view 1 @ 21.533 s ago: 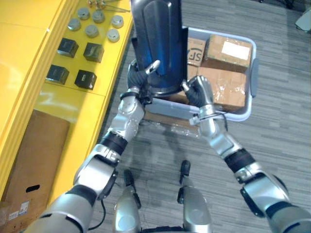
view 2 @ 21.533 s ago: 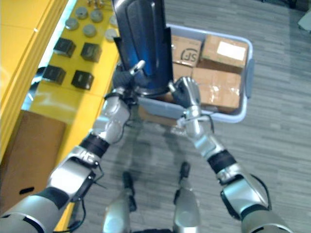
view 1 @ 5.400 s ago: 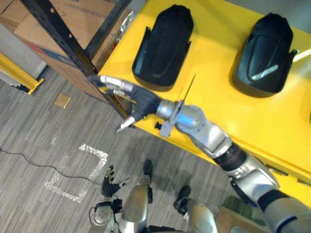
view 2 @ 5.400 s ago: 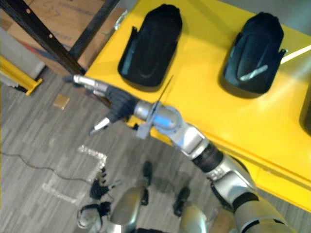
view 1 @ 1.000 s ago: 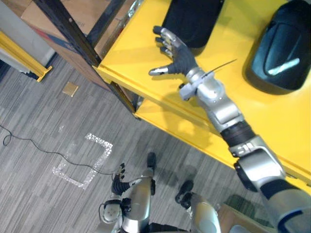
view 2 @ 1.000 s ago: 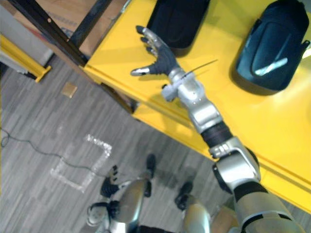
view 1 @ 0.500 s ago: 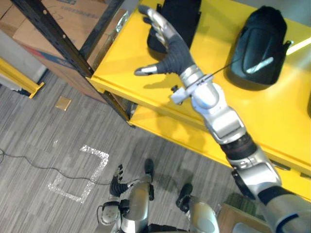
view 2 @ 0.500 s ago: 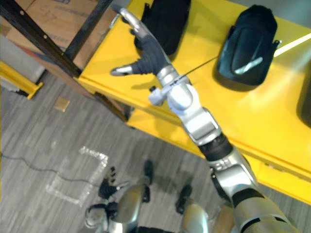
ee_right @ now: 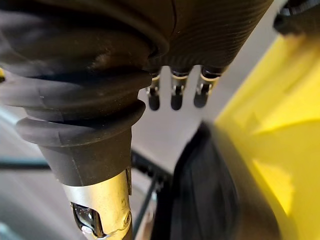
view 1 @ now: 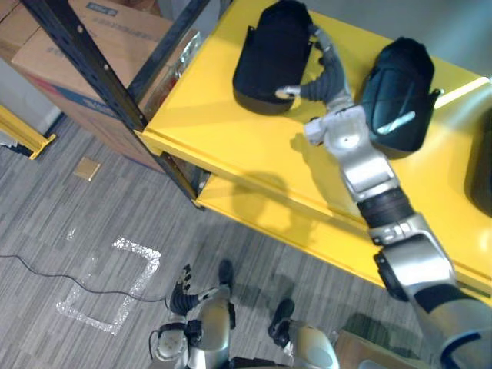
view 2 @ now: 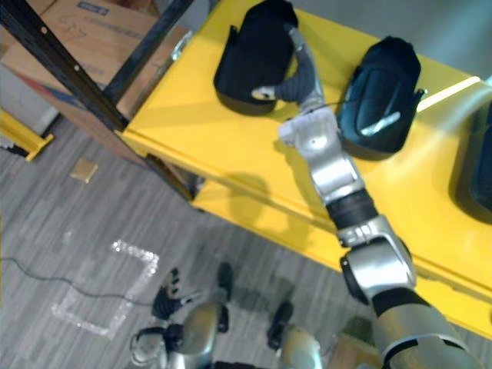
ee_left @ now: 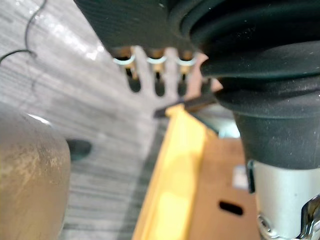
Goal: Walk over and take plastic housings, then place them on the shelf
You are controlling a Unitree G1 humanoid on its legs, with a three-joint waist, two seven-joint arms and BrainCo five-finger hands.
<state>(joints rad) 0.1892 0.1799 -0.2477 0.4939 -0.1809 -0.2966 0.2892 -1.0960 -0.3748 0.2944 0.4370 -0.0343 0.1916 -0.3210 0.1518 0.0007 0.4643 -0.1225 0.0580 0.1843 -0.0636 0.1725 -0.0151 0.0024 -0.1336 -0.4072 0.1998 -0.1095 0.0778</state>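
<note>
Here, slack right hand (view 1: 326, 78) hangs just beside black housing (view 1: 269, 54); yellow shelf (view 1: 227, 127) beneath.

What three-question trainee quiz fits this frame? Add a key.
1. True or false: the right hand is shut on a housing.
2. Where is the right hand? A) over the yellow shelf, between the left housing and the next housing; B) above the cardboard boxes; C) down by the floor.
3. Which hand hangs low near the floor?
Key: 1 false, its fingers are open and hold nothing; 2 A; 3 the left hand.
</note>
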